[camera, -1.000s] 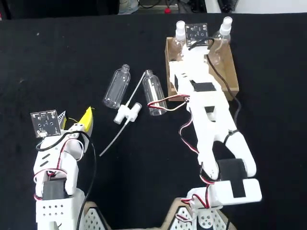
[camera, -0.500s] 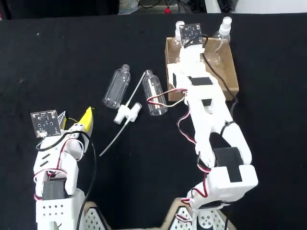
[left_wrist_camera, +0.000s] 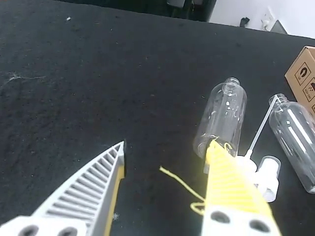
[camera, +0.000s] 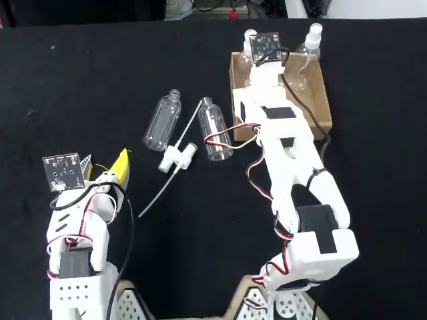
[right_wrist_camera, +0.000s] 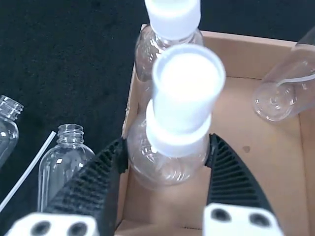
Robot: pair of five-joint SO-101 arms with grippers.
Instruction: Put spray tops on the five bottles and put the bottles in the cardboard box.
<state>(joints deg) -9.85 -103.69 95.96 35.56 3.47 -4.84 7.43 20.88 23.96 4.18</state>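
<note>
Within the last second the right arm has come down a little, and then it stayed still. The right gripper (right_wrist_camera: 165, 142) is opening around a capped bottle (right_wrist_camera: 170, 162), which stands upright inside the cardboard box (camera: 319, 100), close to its left wall and just before a second capped bottle (right_wrist_camera: 170, 29). A third bottle (camera: 308, 50) sits at the box's upper right. We judge the release is near, so three of five will be finished. The left gripper (left_wrist_camera: 167, 143) rests open and empty at lower left. Two uncapped bottles (camera: 162, 121) (camera: 215, 129) and the spray tops (camera: 177, 157) lie in the centre.
</note>
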